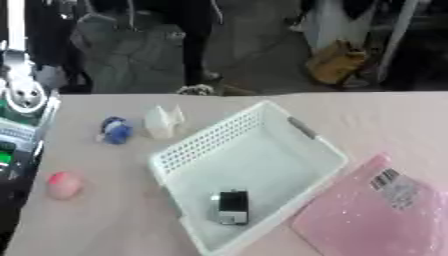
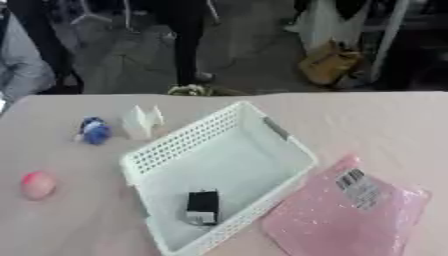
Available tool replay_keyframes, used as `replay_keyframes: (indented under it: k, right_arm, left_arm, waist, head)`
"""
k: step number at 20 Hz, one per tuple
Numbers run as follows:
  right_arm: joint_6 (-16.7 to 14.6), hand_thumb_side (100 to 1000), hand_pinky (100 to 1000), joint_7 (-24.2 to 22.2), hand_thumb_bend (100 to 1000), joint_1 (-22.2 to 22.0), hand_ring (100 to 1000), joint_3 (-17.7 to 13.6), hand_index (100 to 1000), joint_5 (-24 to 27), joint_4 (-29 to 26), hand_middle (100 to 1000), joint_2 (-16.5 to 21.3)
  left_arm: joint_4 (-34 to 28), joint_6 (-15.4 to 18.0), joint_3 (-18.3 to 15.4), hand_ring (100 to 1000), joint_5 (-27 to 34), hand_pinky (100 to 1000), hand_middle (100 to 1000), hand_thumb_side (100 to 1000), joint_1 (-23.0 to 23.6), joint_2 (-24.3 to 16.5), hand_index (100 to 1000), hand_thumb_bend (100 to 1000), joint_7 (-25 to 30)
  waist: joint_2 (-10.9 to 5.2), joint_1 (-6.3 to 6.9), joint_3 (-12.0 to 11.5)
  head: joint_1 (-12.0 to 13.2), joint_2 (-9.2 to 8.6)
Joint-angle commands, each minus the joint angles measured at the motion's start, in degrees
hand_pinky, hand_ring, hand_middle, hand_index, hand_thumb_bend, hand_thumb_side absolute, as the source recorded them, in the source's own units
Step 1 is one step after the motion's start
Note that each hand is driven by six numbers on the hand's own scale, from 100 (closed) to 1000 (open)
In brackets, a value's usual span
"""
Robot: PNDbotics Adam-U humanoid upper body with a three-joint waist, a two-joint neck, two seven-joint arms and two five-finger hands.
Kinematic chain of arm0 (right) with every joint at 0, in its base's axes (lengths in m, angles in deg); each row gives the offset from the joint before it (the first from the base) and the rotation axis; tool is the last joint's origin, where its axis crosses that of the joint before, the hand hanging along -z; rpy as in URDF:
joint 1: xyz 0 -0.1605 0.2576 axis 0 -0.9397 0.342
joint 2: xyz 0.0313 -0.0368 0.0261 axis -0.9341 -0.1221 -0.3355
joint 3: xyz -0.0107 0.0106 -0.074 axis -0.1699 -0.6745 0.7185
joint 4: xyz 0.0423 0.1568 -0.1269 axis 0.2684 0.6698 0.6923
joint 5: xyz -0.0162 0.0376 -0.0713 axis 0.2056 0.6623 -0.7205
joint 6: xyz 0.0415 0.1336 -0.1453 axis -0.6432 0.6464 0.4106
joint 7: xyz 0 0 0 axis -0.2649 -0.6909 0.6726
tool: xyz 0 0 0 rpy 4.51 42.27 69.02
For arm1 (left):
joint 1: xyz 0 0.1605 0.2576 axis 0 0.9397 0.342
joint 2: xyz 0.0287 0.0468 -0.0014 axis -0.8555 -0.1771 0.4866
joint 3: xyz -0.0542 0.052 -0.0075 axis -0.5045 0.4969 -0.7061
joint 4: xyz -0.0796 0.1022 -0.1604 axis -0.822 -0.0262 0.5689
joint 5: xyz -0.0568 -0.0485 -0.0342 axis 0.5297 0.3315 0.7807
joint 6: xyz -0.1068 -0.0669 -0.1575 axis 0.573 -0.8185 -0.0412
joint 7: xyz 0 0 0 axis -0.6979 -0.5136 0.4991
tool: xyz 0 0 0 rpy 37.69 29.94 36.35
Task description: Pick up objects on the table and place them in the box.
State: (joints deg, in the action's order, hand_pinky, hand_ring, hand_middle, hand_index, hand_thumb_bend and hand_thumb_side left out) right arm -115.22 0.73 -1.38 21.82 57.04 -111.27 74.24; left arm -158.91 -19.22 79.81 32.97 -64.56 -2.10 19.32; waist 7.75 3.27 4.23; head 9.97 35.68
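Robot hand unseen; white perforated box [image 1: 210, 142]

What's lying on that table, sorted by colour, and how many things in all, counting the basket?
Pink: 2, a small round object and a flat packet
Blue: 1, small object
White: 2, basket and small object
Black: 1, small box inside the basket
Total: 6

Setting: indoor lab or workshop floor. Evidence: pale pink worktop [image 1: 262, 102]; grey concrete-like floor [image 1: 254, 55] beyond it; white equipment and cabling [image 1: 22, 90] at left edge; brown bag [image 1: 337, 62] set on floor.
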Motion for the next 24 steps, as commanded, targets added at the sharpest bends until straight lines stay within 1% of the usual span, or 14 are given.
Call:
replay_keyframes:
  k: [1, 5, 6, 7, 9, 11, 13, 15, 16, 20, 24]
  right_arm:
    - [0.29, 1000, 779, -0.09, 100, 0.61, 831, 0.09, 823, 0.40, -1.16, 768, 2.09]
    - [0.40, 1000, 780, -0.29, 100, 0.47, 831, 0.19, 822, 0.55, -1.16, 768, 2.06]
    - [0.43, 1000, 780, -0.34, 100, 0.42, 831, 0.22, 823, 0.57, -1.16, 768, 2.04]
    - [0.48, 1000, 780, -0.41, 100, 0.36, 831, 0.24, 823, 0.59, -1.16, 768, 2.00]
    - [0.56, 1000, 781, -0.53, 100, 0.23, 829, 0.28, 823, 0.64, -1.16, 768, 1.94]
    - [0.59, 1000, 781, -0.61, 100, 0.14, 830, 0.29, 823, 0.67, -1.16, 767, 1.90]
    - [0.62, 1000, 782, -0.72, 100, 0.11, 830, 0.38, 823, 0.72, -1.16, 767, 1.87]
    - [0.64, 1000, 782, -0.77, 100, 0.09, 830, 0.39, 823, 0.75, -1.16, 767, 1.86]
    - [0.66, 1000, 782, -0.80, 100, 0.09, 830, 0.42, 823, 0.77, -1.16, 767, 1.88]
    - [0.74, 1000, 783, -0.94, 100, 0.19, 831, 0.58, 823, 0.87, -1.16, 768, 1.92]
    - [0.75, 1000, 784, -0.92, 100, 0.20, 831, 0.58, 823, 0.92, -1.16, 768, 1.93]
  left_arm:
    - [1.32, -2.48, 1.45, 859, -1.38, 797, 833, 1000, -2.19, -4.65, 942, 366, 4.91]
    - [3.48, -3.37, 4.08, 888, -2.71, 819, 863, 1000, -4.40, -6.94, 964, 365, 12.54]
    - [4.10, -3.47, 4.86, 913, -3.07, 839, 894, 1000, -4.98, -7.35, 989, 364, 14.62]
    - [4.89, -3.48, 5.79, 913, -3.42, 839, 894, 1000, -5.77, -7.75, 989, 364, 17.10]
    - [6.27, -3.25, 7.53, 924, -4.25, 848, 908, 1000, -7.33, -8.55, 999, 360, 21.68]
    - [7.14, -3.04, 8.37, 929, -4.97, 852, 912, 1000, -8.41, -8.91, 1000, 359, 24.75]
    - [9.11, -3.05, 10.29, 940, -5.63, 860, 922, 1000, -9.85, -10.12, 1000, 358, 28.24]
    - [10.30, -2.89, 11.00, 940, -6.20, 860, 922, 1000, -10.85, -10.40, 1000, 358, 30.20]
    - [11.08, -2.87, 11.54, 944, -6.51, 864, 918, 1000, -11.10, -10.69, 1000, 380, 31.12]
    - [16.77, -2.45, 14.24, 940, -8.75, 861, 907, 1000, -12.89, -11.19, 1000, 391, 35.46]
    - [22.05, -1.62, 15.17, 938, -10.08, 860, 908, 1000, -13.60, -10.89, 1000, 399, 37.21]
  waist:
    - [-1.61, 0.73, -0.08]
    - [-1.66, 0.85, -0.08]
    - [-1.70, 0.84, -0.11]
    - [-1.75, 0.82, -0.15]
    - [-1.82, 0.81, -0.18]
    - [-1.84, 0.80, -0.20]
    - [-1.86, 0.96, -0.01]
    - [-1.86, 1.00, 0.00]
    - [-1.86, 1.11, 0.07]
    - [-1.85, 1.55, 0.40]
    - [-1.78, 1.73, 0.55]
  head:
    - [-0.60, 0.01]
    - [-1.71, 0.66]
    - [-2.08, 0.81]
    - [-2.43, 0.89]
    - [-2.97, 0.83]
    - [-3.22, 0.78]
    - [-3.20, 0.56]
    - [-3.23, 0.49]
    - [-3.17, 0.47]
    - [-3.08, 0.37]
    - [-2.99, 0.36]
